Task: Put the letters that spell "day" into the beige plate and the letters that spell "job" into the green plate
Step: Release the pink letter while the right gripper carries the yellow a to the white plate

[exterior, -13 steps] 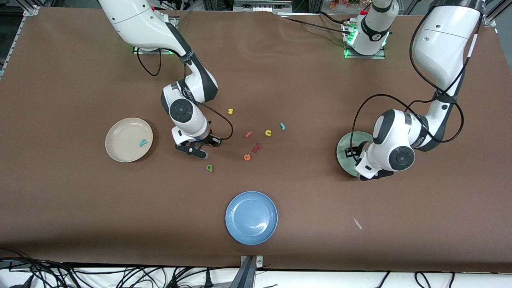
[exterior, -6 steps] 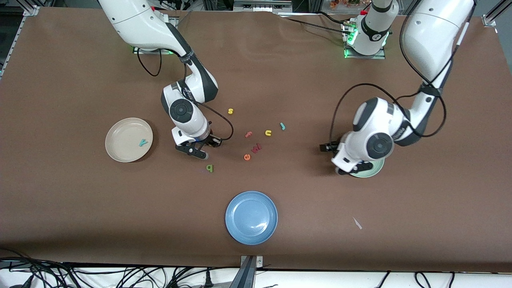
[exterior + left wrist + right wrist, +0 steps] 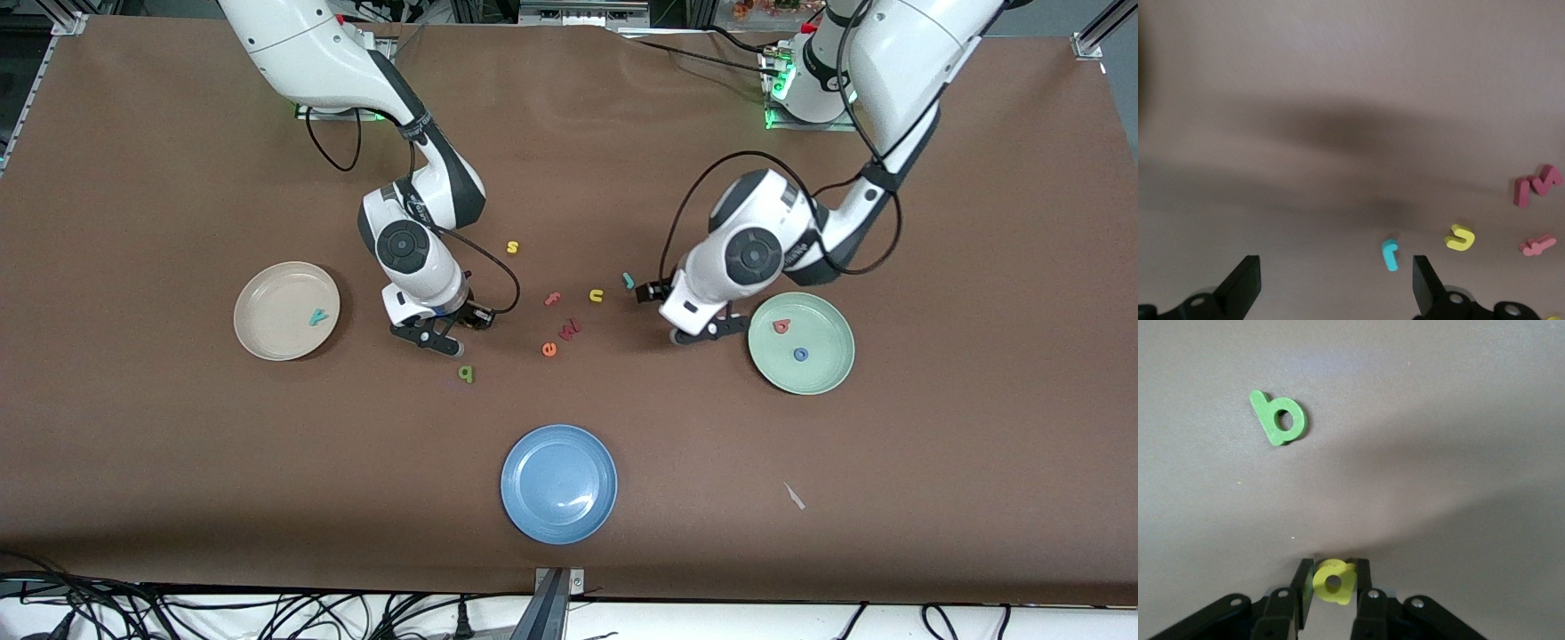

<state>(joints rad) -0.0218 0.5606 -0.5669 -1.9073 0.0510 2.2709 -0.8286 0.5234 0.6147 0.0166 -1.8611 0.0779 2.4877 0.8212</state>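
My right gripper is shut on the yellow d, low over the table between the beige plate and the green q. The teal y lies in the beige plate. In the green plate lie the salmon-red b and the blue o. My left gripper stands open over the table beside the green plate, close to the teal j, with nothing between its fingers.
Other loose letters lie mid-table: a yellow u, pink f, red w, orange e and yellow s. A blue plate sits nearest the front camera.
My left arm has swung from over the green plate toward the teal j, uncovering the b and o, and its gripper opened. My right gripper closed tighter on the yellow d without moving.
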